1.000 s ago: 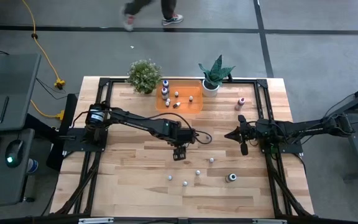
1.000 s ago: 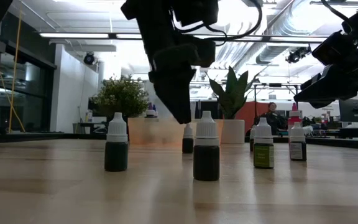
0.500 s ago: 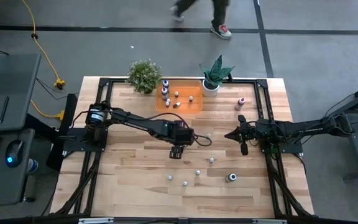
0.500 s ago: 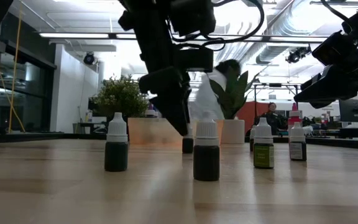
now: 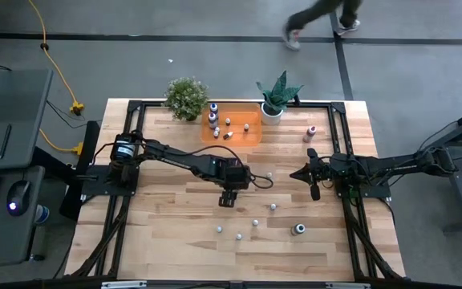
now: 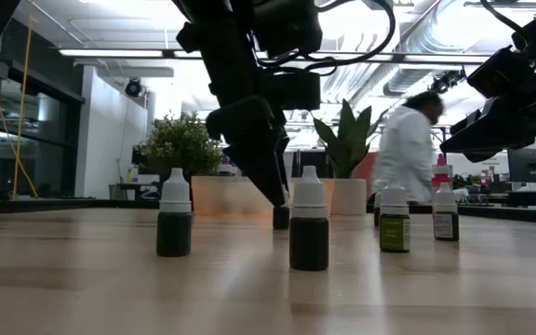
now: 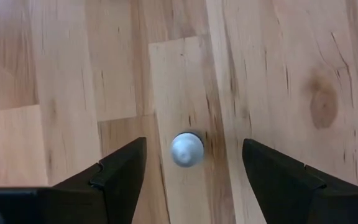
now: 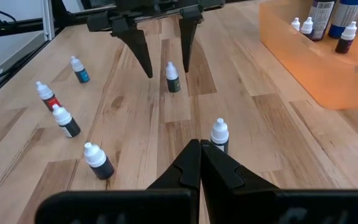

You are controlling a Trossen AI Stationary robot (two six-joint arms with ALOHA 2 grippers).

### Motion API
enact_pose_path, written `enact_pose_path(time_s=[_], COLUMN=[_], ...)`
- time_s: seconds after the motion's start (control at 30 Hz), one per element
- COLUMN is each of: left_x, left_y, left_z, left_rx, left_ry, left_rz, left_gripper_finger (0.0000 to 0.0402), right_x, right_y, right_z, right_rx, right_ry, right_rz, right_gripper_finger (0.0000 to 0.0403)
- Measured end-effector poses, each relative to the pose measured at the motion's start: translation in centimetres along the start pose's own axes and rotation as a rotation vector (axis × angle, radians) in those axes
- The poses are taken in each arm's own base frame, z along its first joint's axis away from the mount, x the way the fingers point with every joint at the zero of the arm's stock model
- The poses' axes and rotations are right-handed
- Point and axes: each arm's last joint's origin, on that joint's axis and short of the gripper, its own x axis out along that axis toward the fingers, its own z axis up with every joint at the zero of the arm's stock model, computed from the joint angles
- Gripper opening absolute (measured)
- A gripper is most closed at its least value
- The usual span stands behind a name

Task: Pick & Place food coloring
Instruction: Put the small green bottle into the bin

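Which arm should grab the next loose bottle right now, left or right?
Left. The left gripper hangs open directly over a white-capped bottle, which sits between its fingers. The right gripper is shut, parked at the table's right side.

Even overhead light is falling on the table (image 5: pixel 175 241) in the high view, giving only short, soft shadows under the arms. In the low view the ceiling strip lights (image 6: pixel 119 53) are blazing and washing out the room behind, so the arms are showing as near-black silhouettes against them; a person (image 6: pixel 408 149) walking past is smearing into motion blur, and the near tabletop is lying out of focus with pale reflections. The left wrist view is looking bright and flat, its white cap (image 7: pixel 186 149) glaring softly and slightly blurred. The right wrist view is staying sharp on the wood, with the orange tray (image 8: pixel 319 68) glowing translucent and the fingers (image 8: pixel 197 168) close in looking soft.
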Motion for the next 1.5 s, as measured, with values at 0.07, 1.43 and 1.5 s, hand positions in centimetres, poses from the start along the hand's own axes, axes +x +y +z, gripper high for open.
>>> enact_pose_path(time_s=[0.07,1.43,1.5], left_x=[0.0,-0.61,-0.61], left_y=[0.0,0.92,0.9], left_z=[0.0,0.04,0.03], left_rx=[-0.003,-0.065,-0.065], left_ry=[0.0,-0.009,-0.008], left_rz=[0.0,0.007,0.005], left_gripper_finger=[0.0251,0.0158,0.0158], right_x=[0.0,0.0,0.0], right_y=[0.0,0.0,0.0], right_z=[0.0,0.0,-0.01], right_rx=[0.0,0.0,0.0], right_ry=[0.0,0.0,0.001], right_rz=[0.001,0.0,0.0], right_gripper_finger=[0.0,0.0,0.0])
